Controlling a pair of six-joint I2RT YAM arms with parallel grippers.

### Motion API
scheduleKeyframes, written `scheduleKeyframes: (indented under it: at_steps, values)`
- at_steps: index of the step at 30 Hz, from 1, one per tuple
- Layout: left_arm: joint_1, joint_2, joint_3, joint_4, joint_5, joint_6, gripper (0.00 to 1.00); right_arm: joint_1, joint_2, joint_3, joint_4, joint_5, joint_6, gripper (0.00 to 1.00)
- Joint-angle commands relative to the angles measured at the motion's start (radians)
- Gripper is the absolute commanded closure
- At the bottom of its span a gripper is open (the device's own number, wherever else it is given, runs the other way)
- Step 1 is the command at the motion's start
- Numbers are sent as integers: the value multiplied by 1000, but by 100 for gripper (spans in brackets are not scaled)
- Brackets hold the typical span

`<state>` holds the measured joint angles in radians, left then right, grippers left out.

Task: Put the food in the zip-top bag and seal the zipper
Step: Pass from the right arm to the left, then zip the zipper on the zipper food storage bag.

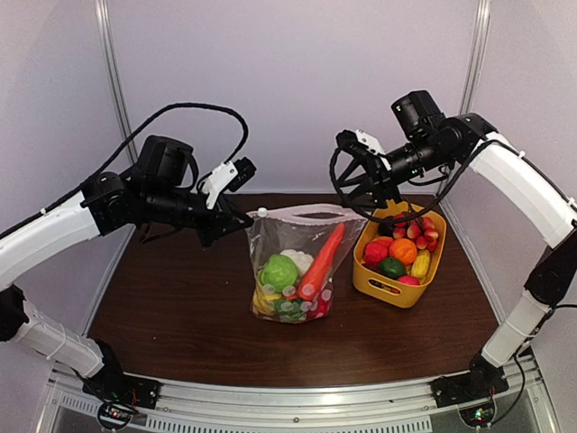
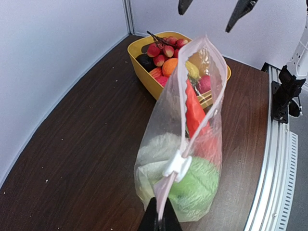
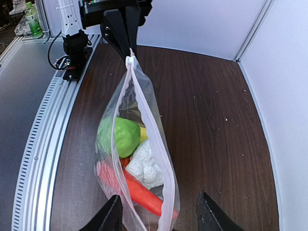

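The clear zip-top bag (image 1: 270, 236) shows an orange carrot (image 1: 323, 262) and green ball (image 1: 279, 271).

**Robot test cell, not a kitchen**

We're inside a lab enclosure here. Plain white panel walls (image 1: 297, 90) stand on three sides, joined by aluminium posts (image 1: 114, 81), and they box in a single dark wood-grain table (image 1: 180, 316). A slotted metal rail (image 1: 297, 401) runs along its near edge. Bolted there are the left arm (image 1: 45, 239) and the right arm (image 1: 527, 189), white and black, with a loose cable (image 1: 194, 105) looping overhead. And the food (image 1: 279, 271) in the zip-top bag (image 1: 270, 230)? Bright plastic toys.
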<state>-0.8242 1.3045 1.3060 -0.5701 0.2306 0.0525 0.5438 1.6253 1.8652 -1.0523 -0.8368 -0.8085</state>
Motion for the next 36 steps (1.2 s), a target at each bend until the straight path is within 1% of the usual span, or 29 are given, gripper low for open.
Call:
scheduleKeyframes:
  at_steps: [1, 5, 8, 11, 16, 21, 24, 29, 30, 33, 34, 36]
  values:
    - [-1, -25, 51, 80, 46, 3, 100, 94, 9, 12, 34, -9, 57, 44]
    - [-3, -27, 55, 81, 56, -3, 100, 144, 33, -4, 192, -56, 210, 42]
    - [-3, -26, 54, 80, 65, -12, 100, 206, 47, -14, 316, -35, 338, 42]
    - [-3, -29, 50, 79, 70, -20, 100, 270, 78, 6, 368, 69, 412, 42]
    - [-3, -34, 45, 88, 80, -34, 100, 320, 111, 11, 399, 110, 449, 43]
    - [-3, -61, 22, 131, 115, -49, 100, 339, 112, 2, 416, 153, 455, 48]
    - [-3, -70, 14, 142, 122, -49, 100, 341, 118, 0, 424, 168, 455, 55]
    - [-3, -70, 6, 142, 135, -49, 100, 351, 122, 2, 425, 194, 441, 72]
    - [-3, -69, 4, 142, 138, -49, 100, 354, 123, 3, 422, 197, 437, 73]
    - [-3, -65, 3, 140, 140, -49, 100, 363, 121, 6, 419, 197, 439, 74]
    - [-3, -63, 3, 140, 139, -76, 100, 366, 123, 9, 416, 198, 442, 74]
    - [-3, -61, 5, 138, 139, -81, 100, 376, 125, 18, 408, 204, 442, 72]
